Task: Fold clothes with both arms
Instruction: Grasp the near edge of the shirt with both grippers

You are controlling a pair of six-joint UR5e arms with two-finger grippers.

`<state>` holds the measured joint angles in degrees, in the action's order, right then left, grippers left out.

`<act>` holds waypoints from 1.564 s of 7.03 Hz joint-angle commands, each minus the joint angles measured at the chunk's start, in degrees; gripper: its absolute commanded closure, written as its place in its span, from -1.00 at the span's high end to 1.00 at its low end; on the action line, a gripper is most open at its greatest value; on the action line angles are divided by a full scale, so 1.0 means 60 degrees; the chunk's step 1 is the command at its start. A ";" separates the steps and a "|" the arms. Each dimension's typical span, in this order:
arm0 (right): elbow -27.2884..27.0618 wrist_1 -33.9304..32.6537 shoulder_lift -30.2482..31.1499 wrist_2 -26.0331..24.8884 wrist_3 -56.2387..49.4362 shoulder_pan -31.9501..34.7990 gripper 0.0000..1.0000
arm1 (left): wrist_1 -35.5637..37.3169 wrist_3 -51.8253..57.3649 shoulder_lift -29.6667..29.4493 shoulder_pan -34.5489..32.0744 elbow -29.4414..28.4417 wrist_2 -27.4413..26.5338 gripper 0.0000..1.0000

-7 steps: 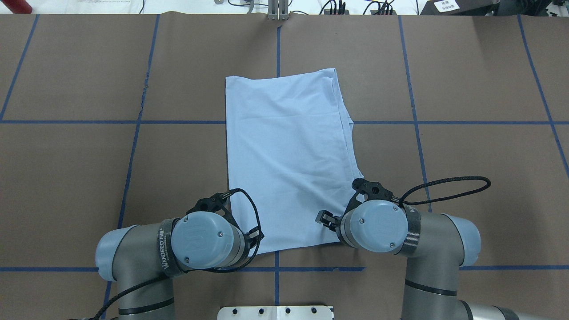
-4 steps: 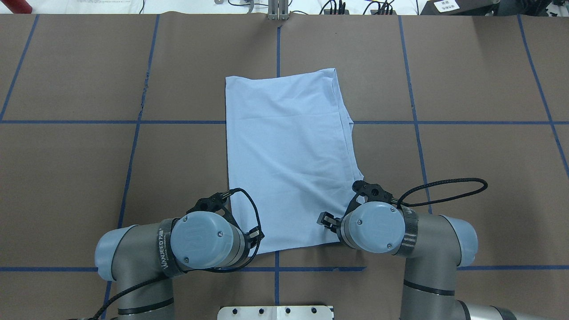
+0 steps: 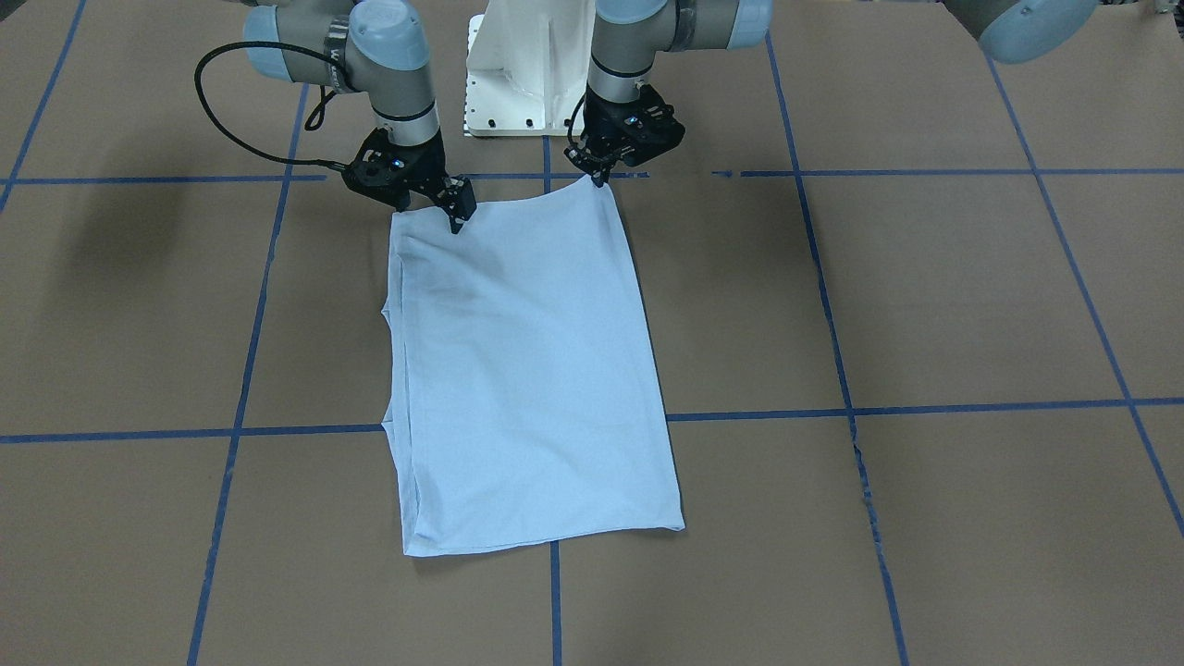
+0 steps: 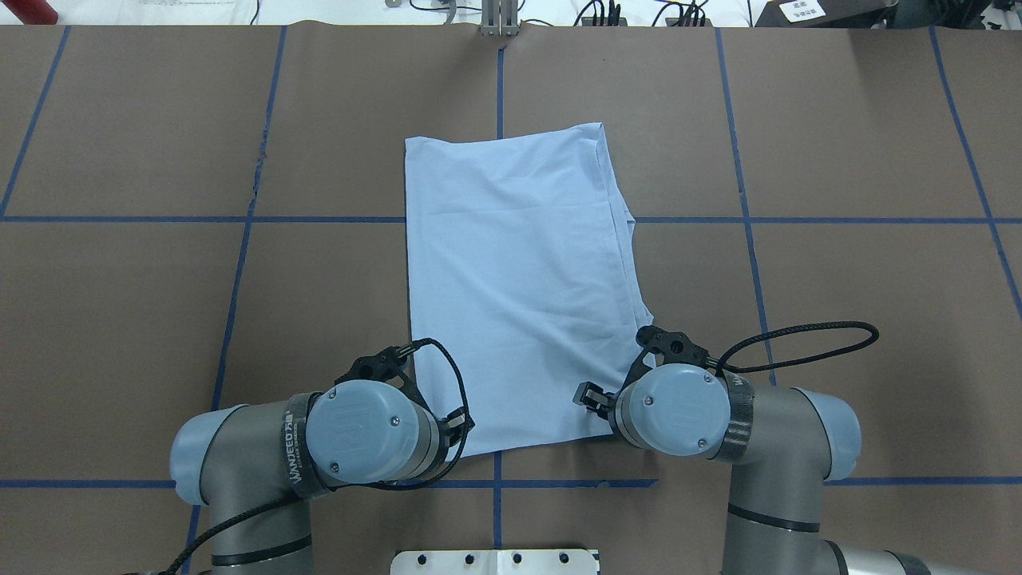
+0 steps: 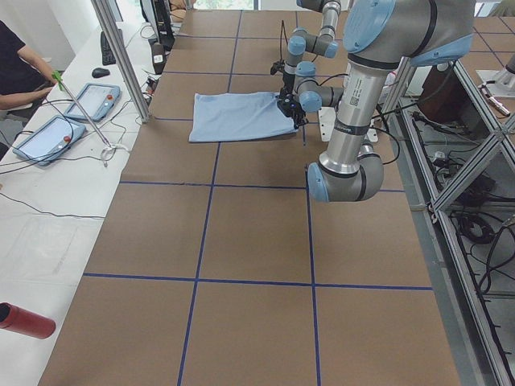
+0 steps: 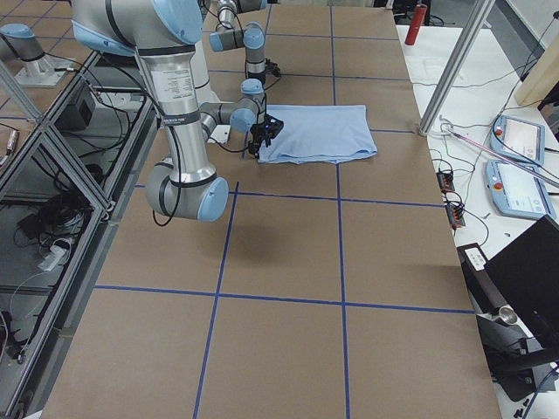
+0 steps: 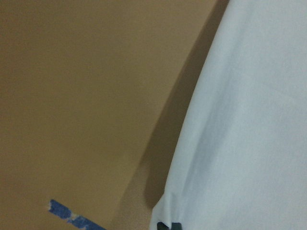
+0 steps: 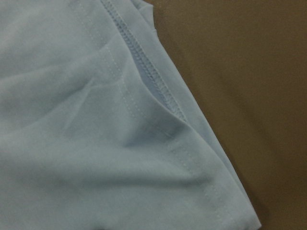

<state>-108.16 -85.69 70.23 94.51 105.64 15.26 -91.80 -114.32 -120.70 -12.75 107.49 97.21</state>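
The light blue T-shirt [image 3: 527, 370] lies folded into a long rectangle in the middle of the table [image 3: 925, 305], also in the overhead view [image 4: 511, 263]; its print and collar are hidden. My left gripper [image 3: 597, 178] is shut on the shirt's near corner, which rises to a small peak. My right gripper [image 3: 455, 218] stands on the other near corner and is still open. In the overhead view both wrists hide the fingertips. The left wrist view shows the shirt's edge [image 7: 249, 120] raised over its shadow. The right wrist view shows puckered hem layers [image 8: 144, 72].
The white pedestal base [image 3: 527, 74] stands just behind the grippers. Blue tape lines [image 3: 925, 407] divide the brown table. A side bench holds tablets [image 5: 48, 137], with a metal post [image 5: 121, 56] at the table's edge and a red cylinder [image 5: 24, 320] further along.
The right wrist has shifted a little, back and slightly to the right. The left arm and the shirt stay as they were.
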 commanded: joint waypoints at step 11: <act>-0.1290 0.0029 -0.0193 0.0565 0.0015 0.0108 -1.00 | 0.1317 0.0186 0.0224 0.0508 0.1647 -0.0029 -1.00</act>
<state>-113.74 -85.61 68.54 96.58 105.76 15.88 -88.33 -113.77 -119.67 -11.86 112.57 97.16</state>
